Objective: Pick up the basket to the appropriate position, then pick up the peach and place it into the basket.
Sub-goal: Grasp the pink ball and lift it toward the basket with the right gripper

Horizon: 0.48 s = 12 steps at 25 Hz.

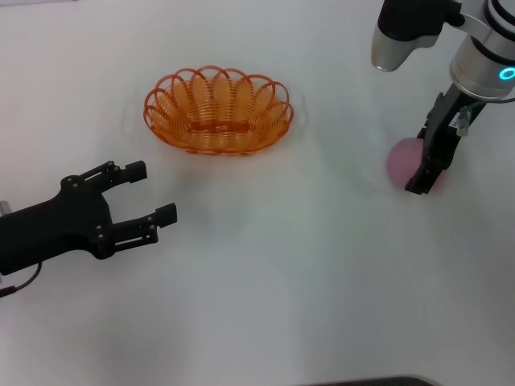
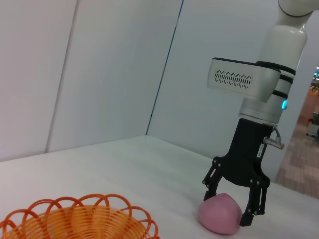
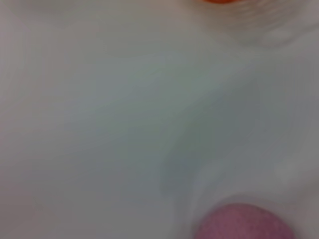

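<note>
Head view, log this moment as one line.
right gripper: open, straddling round pink peach on table | left gripper: open, idle near oval orange wire basket | basket: empty

The head camera looks steeply down on the white table point(image 1: 265, 305) from above. The left wrist camera sits low, looking level across it toward grey walls point(image 2: 75, 69). The right wrist camera hangs very close above the surface. All three share the soft pink round peach point(image 1: 401, 159) and the orange oval wire basket point(image 1: 217, 110).
</note>
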Tool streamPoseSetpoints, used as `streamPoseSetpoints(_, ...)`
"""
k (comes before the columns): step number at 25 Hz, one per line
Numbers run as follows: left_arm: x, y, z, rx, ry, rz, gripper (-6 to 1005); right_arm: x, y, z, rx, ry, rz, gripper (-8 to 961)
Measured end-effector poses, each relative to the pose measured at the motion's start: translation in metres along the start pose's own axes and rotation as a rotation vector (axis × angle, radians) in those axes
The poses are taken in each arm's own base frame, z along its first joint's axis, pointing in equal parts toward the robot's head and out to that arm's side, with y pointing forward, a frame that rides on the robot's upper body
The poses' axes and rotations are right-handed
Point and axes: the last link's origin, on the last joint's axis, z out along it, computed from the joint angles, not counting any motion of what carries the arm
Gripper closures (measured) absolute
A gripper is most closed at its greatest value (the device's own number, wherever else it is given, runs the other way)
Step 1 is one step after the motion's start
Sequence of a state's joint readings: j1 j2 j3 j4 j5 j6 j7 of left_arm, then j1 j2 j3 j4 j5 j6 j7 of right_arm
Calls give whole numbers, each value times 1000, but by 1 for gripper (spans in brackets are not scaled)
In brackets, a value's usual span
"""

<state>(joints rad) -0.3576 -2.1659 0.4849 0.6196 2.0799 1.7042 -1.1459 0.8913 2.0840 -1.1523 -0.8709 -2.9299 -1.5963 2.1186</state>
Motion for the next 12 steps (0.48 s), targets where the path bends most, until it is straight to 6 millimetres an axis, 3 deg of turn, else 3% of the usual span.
streamPoseSetpoints(12, 0, -1, 1, 3, 1, -1, 125, -1, -1, -1, 6, -2, -8, 69)
